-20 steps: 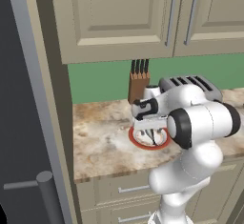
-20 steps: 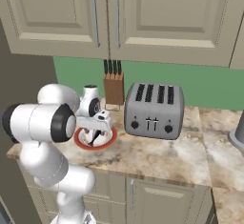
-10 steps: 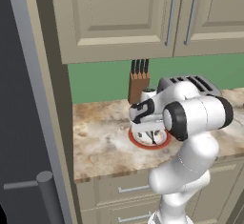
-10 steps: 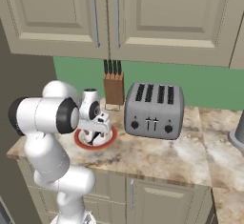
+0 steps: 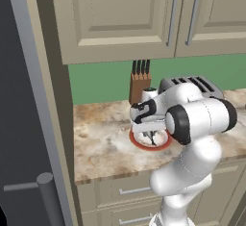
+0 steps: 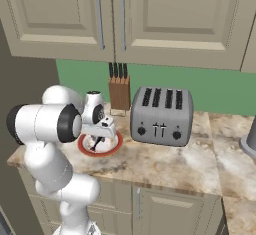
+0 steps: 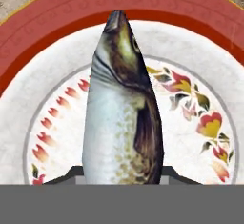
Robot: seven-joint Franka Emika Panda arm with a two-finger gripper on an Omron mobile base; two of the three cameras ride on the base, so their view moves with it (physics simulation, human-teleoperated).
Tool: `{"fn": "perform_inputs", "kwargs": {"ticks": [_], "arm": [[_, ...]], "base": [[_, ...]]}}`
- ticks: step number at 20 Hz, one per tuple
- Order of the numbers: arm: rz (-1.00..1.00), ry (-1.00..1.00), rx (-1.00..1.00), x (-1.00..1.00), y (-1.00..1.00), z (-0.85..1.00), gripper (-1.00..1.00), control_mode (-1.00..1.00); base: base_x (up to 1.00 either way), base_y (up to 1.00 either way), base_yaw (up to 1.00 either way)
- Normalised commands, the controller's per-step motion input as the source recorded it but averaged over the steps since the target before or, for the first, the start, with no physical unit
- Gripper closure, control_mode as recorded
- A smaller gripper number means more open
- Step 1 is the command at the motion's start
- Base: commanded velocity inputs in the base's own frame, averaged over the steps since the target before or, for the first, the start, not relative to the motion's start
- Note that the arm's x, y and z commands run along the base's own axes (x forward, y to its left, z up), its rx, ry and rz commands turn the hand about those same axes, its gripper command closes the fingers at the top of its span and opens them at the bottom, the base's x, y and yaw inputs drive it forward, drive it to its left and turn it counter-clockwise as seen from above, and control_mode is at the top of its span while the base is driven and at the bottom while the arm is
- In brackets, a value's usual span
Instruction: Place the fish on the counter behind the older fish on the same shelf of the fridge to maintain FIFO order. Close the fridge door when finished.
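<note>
The fish (image 7: 121, 118), silvery with a dark back, lies on a white plate with a red rim (image 7: 47, 23) on the speckled counter (image 5: 101, 148). My gripper (image 7: 123, 175) reaches down onto the plate (image 5: 139, 144) and is shut on the fish, one dark fingertip (image 7: 71, 174) pressing each flank. From the base views the gripper (image 5: 151, 136) (image 6: 97, 141) points straight down at the plate (image 6: 82, 148), and the hand partly hides the fish. The grey fridge (image 5: 19, 124) stands at the far left with its bar handle low down. Its shelf and the older fish are out of view.
A wooden knife block (image 5: 140, 83) (image 6: 119, 90) stands against the green wall just behind the plate. A silver toaster (image 6: 162, 116) (image 5: 192, 83) sits to the plate's right. Cream upper cabinets (image 6: 115, 19) hang above the counter (image 6: 165, 161).
The jaws have closed from wide open onto the fish. The hand has stayed low over the plate, and the arm's elbow has shifted slightly.
</note>
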Motion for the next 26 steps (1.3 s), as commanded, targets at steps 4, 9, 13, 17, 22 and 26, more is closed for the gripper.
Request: {"fn": "perform_inputs", "kwargs": {"ticks": [4, 9, 13, 17, 22, 26], "arm": [[0.00, -0.21, 0.01, -0.59, -0.04, 0.87, 1.00, -1.00], [0.00, -0.22, 0.04, -0.97, -0.02, 0.96, 1.00, -1.00], [0.00, -0.16, 0.04, -0.80, 0.00, 1.00, 1.00, -1.00], [-0.10, -0.03, 0.03, -0.18, 0.00, 0.23, 1.00, -1.00], [-0.01, -0.04, 0.00, -0.29, -0.04, 0.20, 1.00, -1.00], [-0.01, -0.12, 0.00, -0.67, -0.01, 0.89, 1.00, -1.00]], "base": [[0.00, 0.00, 0.00], [0.00, 0.00, 0.00], [0.00, 0.00, 0.00], [0.00, 0.00, 0.00], [0.00, 0.00, 0.00], [0.00, 0.00, 0.00]]}}
